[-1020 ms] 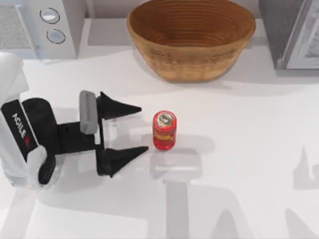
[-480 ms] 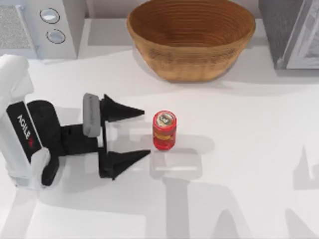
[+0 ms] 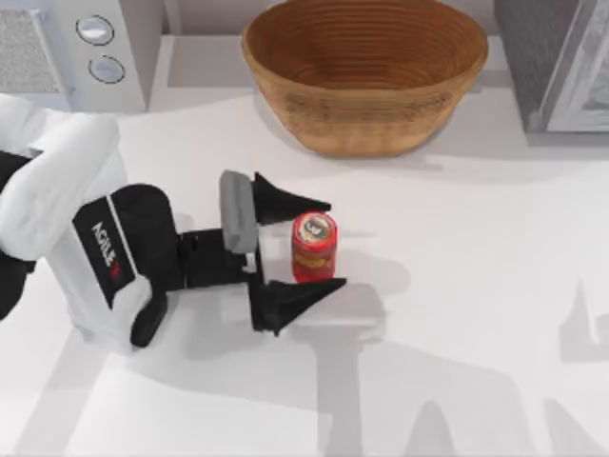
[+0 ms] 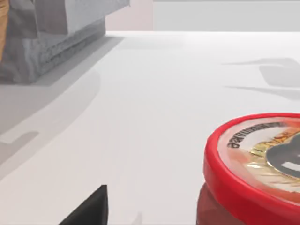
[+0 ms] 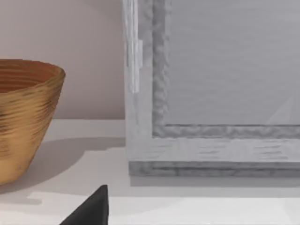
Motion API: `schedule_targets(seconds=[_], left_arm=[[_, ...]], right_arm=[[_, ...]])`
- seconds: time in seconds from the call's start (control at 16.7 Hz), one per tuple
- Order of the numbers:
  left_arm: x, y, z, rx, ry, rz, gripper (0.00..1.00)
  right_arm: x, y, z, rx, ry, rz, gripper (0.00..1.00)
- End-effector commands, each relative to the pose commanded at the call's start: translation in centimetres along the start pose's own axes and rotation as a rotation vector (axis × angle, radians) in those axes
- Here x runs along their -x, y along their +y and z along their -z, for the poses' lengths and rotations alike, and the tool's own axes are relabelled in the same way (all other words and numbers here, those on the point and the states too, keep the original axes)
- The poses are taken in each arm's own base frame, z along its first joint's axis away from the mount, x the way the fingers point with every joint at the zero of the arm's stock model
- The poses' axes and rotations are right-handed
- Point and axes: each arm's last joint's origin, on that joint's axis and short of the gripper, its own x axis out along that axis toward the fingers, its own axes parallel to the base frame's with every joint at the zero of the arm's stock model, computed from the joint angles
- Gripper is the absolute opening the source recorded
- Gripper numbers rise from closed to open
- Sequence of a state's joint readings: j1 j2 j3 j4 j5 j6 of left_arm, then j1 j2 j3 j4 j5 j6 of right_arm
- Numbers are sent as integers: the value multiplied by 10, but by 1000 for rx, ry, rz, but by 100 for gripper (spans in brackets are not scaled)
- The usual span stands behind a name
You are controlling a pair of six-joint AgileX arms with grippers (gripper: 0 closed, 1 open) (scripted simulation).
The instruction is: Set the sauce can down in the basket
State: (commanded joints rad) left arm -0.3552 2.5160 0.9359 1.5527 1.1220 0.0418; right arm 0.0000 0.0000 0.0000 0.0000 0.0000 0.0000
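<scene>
black fingers (image 3: 290, 203) of the left gripper (image 3: 322, 245) spread wide, flanking the small red sauce can with its pale printed top (image 3: 313, 247) at table centre without touching it. reach step, it seems; next they should close, lift and carry toward twelve o'clock, where the wide tan wicker basket (image 3: 365, 72) waits. right gripper (image 5: 89, 209) parked near the basket, fingers' state unclear.

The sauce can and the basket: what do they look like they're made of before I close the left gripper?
The sauce can looks like glossy red metal or plastic, hard to say which; its round top shows a pale printed seal. The basket looks like matte tan wicker, with ridged coils running round its wall. The left gripper straddles the can, fingers open.
</scene>
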Motion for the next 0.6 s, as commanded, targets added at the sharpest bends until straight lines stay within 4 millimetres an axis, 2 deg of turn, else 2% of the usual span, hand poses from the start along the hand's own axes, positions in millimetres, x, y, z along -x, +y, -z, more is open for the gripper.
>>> schedule_targets(seconds=[0.12,0.36,0.6], left_arm=[[-8,-1,0,0,0,0,100],[-8,-1,0,0,0,0,100],[-8,-1,0,0,0,0,70]], right_arm=[[0,0,0,0,0,0,100],[0,0,0,0,0,0,100],[0,0,0,0,0,0,100]])
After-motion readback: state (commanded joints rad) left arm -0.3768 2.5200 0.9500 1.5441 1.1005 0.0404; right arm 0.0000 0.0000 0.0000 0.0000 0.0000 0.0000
